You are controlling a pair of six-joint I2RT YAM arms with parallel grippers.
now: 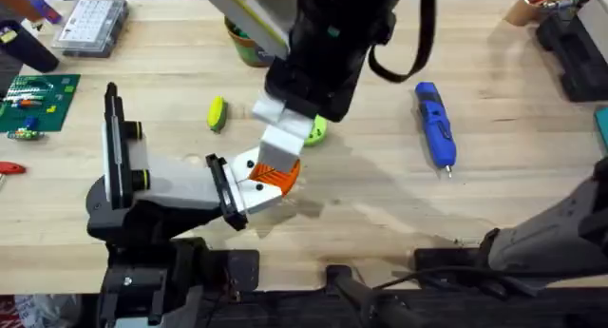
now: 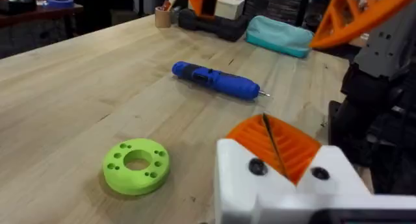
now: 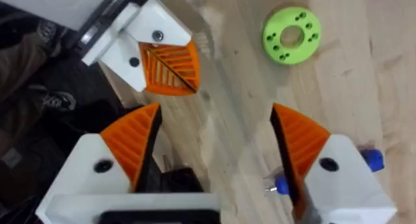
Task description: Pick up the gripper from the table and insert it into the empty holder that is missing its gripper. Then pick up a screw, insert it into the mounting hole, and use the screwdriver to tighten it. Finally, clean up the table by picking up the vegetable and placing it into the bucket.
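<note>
My right gripper hangs wide open and empty over the holder, left of centre. The gripper seems seated there. If it's unscrewed, a bump could dislodge it.

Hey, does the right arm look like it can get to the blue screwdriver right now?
Probably yes. The screwdriver lies alone on the table, nothing on or against it. The right hand is open and empty above the table, with another gripper and a green disc nearby.
</note>
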